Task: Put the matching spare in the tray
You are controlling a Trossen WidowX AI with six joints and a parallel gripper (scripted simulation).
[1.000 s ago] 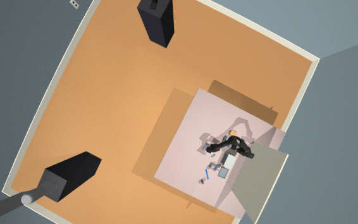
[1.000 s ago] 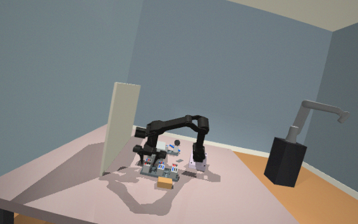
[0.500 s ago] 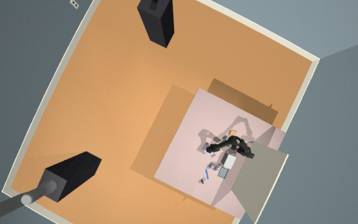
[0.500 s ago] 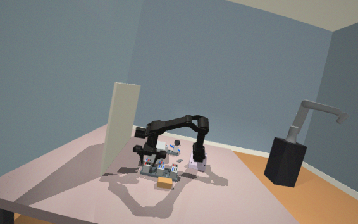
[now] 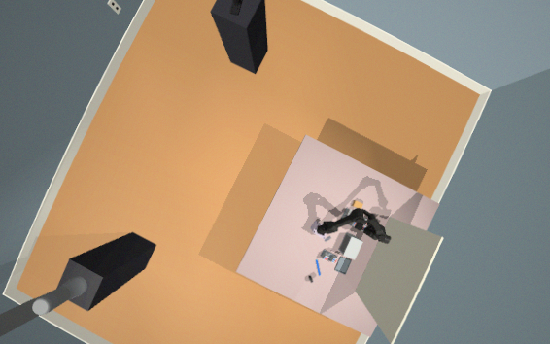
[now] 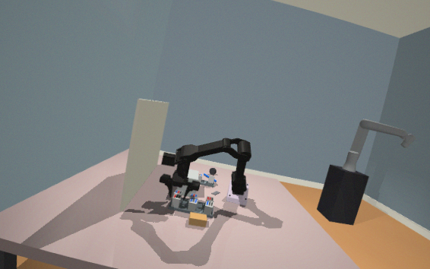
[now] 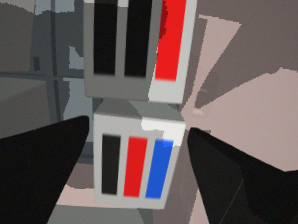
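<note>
My gripper (image 7: 140,128) is open and points down over the rack of spares. Its fingertips show either side of a pale grey spare (image 7: 114,165) with black, red and blue stripes, with a narrow gap at each side; its depth between them is hard to judge. Just above it in the wrist view is another spare (image 7: 135,89) with two black stripes and a red one. In the exterior view, several striped spares, one of them the rightmost spare (image 6: 209,205), stand on the grey rack (image 6: 186,210). A dark grey tray (image 5: 342,265) lies beyond the white box. I cannot tell which part is the mounted unit.
An orange block (image 6: 198,219) (image 5: 358,204) lies beside the rack. A white box (image 5: 352,247), a second striped group (image 5: 328,256), a blue bar (image 5: 318,267) and a small dark round-topped object (image 6: 213,172) stand farther off. A tall panel (image 6: 146,148) rises along one side.
</note>
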